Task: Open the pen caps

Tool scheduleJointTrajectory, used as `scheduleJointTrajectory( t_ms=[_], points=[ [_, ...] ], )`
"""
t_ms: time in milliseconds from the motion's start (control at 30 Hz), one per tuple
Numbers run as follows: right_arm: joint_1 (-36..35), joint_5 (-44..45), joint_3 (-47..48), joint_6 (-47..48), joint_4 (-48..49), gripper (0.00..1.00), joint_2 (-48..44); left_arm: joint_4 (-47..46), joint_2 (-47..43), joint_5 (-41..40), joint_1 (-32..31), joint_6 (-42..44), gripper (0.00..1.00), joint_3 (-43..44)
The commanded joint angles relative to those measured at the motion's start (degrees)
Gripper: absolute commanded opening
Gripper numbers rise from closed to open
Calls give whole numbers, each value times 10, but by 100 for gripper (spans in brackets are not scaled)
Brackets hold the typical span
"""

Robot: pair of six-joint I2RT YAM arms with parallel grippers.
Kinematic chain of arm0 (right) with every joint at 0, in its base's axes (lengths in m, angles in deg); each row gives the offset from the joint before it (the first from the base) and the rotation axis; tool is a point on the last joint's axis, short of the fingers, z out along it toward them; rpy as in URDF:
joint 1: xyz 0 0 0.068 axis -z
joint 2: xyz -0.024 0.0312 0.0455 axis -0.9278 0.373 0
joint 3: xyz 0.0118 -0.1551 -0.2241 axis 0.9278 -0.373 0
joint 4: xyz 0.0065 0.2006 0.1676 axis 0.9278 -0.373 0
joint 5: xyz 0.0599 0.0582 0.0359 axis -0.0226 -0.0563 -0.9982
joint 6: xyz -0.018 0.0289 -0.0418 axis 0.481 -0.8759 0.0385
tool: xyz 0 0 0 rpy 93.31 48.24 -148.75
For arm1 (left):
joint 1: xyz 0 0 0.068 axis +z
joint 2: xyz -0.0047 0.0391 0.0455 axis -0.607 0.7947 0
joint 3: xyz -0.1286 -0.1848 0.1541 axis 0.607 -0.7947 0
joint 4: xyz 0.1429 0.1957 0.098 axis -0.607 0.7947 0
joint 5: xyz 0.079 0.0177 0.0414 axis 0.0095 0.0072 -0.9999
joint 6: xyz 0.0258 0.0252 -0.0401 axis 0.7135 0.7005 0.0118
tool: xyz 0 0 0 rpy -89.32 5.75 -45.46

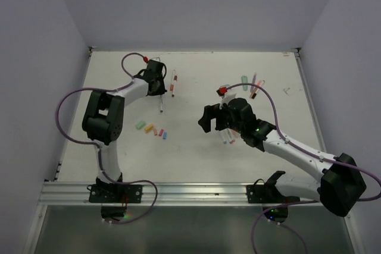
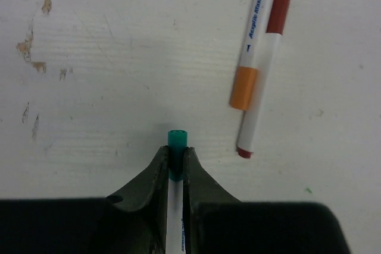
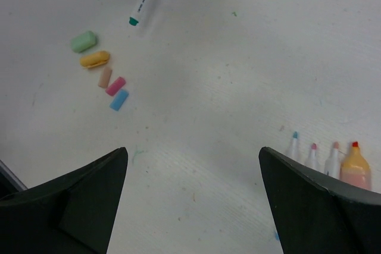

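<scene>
Left fingers (image 2: pixel 162 168) are drawn in narrow and pinch a white-barrelled pen (image 2: pixel 175 218) by its teal cap (image 2: pixel 177 140). The cap pokes out past the fingertips and is still on the pen, while the barrel runs back between the fingers toward the wrist. Fingers and pen sit low over the white table (image 2: pixel 107 57).

Just to their right lie two more capped pens, side by side and touching. One has an orange cap (image 2: pixel 244 87) and blue lettering on its barrel. The other has a dark red cap (image 2: pixel 278 10) and a red plug at its near end. Seen from above, this group is in the far left part of the table.

Right fingers (image 3: pixel 83 200) stand wide apart with nothing between them, held above the table near its middle. At the right edge of the wrist view, partly hidden behind one finger, four uncapped pens lie in a row with their tips bare: a blue tip (image 3: pixel 294 145), a pink tip (image 3: pixel 313 156), a paler orange-pink tip (image 3: pixel 333 159), and a thick orange highlighter (image 3: pixel 355 171) with a red tip.

Well apart from them, five loose caps (image 3: pixel 105 77) lie in a short curved line running mint green, yellow-orange, tan, pink, blue. From above this line sits between the two arms, nearer the left one. A further cluster of pens (image 1: pixel 255 84) with a pale green highlighter (image 1: pixel 244 80) lies toward the far right.
</scene>
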Motion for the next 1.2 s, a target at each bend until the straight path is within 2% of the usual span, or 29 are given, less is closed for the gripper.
scheduleJointTrajectory(
  t_ms=[0,133,300,533,800,900,933,1033,1067,1133,1167],
  points=[
    [-3,-65,10,-32,104,95,34,-106,-144,53,0,-67,0,-68],
    [-5,-93,34,-73,183,94,83,-193,-244,77,-11,-117,0,-172],
    [-10,-129,80,-108,253,91,149,-264,-341,100,-38,-146,0,-257],
    [-15,-151,136,-129,293,89,215,-320,-419,107,-82,-166,0,-324],
    [-19,-151,162,-134,308,85,256,-360,-464,105,-97,-169,0,-355],
    [-20,-153,165,-132,313,75,263,-371,-470,107,-99,-166,0,-361],
    [-20,-154,165,-132,315,67,263,-370,-470,110,-100,-165,0,-361],
    [-20,-155,162,-127,319,50,263,-372,-469,121,-101,-162,0,-363],
    [-20,-157,160,-124,320,39,262,-371,-470,123,-101,-159,0,-363],
    [-20,-159,154,-118,321,27,255,-369,-471,132,-101,-150,0,-359],
    [-20,-162,151,-114,321,14,251,-367,-470,134,-100,-147,2,-357]
  ],
)
